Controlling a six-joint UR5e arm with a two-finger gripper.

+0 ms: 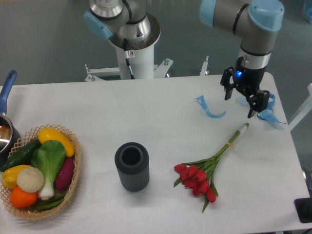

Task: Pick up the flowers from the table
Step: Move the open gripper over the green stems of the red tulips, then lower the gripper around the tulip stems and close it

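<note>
One bunch of flowers [201,176] on the white table [146,117], one gripper [239,100] above its stem end

The bunch lies just right of the single dark ribbed cylinder [131,166]: about ten red buds (packed too tight to count surely), green leaves, long bound stems running up-right to a pale tip. Gripper fingers spread, holding nothing. Far left of the cylinder, one wicker basket [73,181] of vegetables; up-right of it, blue ribbon scraps [209,109]
</note>
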